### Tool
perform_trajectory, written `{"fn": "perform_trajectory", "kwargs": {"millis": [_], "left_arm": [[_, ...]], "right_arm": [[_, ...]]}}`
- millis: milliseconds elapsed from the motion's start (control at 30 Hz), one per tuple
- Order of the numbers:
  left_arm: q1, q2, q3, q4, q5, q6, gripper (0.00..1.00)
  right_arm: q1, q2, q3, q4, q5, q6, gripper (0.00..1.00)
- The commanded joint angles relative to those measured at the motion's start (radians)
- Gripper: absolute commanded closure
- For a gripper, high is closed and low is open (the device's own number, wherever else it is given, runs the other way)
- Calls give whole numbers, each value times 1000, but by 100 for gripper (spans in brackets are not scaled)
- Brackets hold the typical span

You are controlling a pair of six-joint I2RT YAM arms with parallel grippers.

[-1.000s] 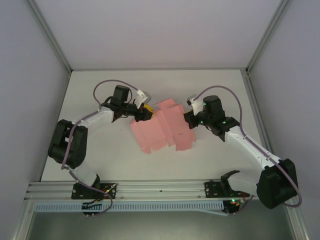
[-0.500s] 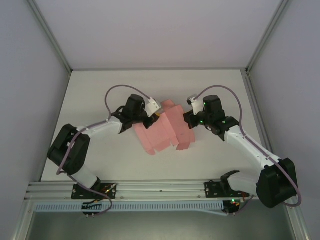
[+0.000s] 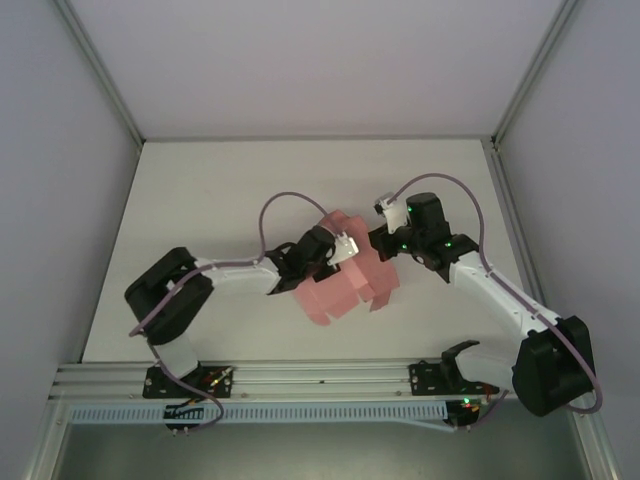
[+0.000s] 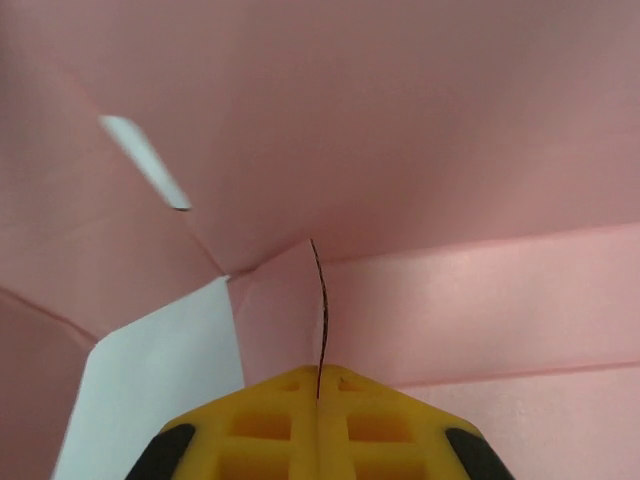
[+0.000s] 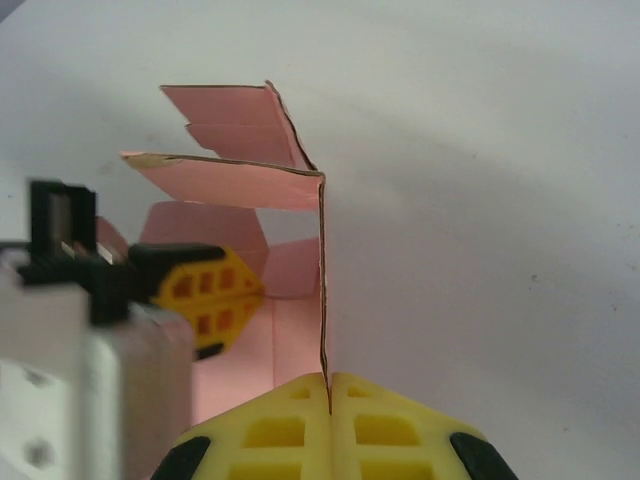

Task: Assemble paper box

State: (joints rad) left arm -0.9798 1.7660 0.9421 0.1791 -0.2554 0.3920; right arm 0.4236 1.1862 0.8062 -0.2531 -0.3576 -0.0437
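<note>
On the white table (image 3: pixel 200 190), the plain pink thin-card paper box (image 3: pixel 345 290) is being pinched edge-on by the clenched left gripper (image 4: pixel 318 385) and right gripper (image 5: pixel 329 385), each clamping 1 panel, probably bracing the folds upright.

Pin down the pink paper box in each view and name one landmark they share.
Top external: paper box at table centre, between both arms.
Left wrist: paper box across most of the frame, close up.
Right wrist: paper box left of centre, flaps upright.
Landmark: left fingers pinching it.
</note>
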Motion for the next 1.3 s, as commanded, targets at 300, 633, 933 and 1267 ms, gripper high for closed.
{"fn": "perform_trajectory", "kwargs": {"millis": [300,633,933,1267], "left_arm": [[-16,-157,-63,63,-19,-74,59],[217,-492,-200,45,293,-268,0],[343,-395,-68,-35,594,-214,0],[344,-231,46,-87,539,-153,41]], "right_arm": [[7,-7,-8,-3,66,-81,100],[12,-10,9,-27,52,-158,100],[32,12,37,-10,17,-174,100],[56,42,85,-41,-8,-198,100]]}}
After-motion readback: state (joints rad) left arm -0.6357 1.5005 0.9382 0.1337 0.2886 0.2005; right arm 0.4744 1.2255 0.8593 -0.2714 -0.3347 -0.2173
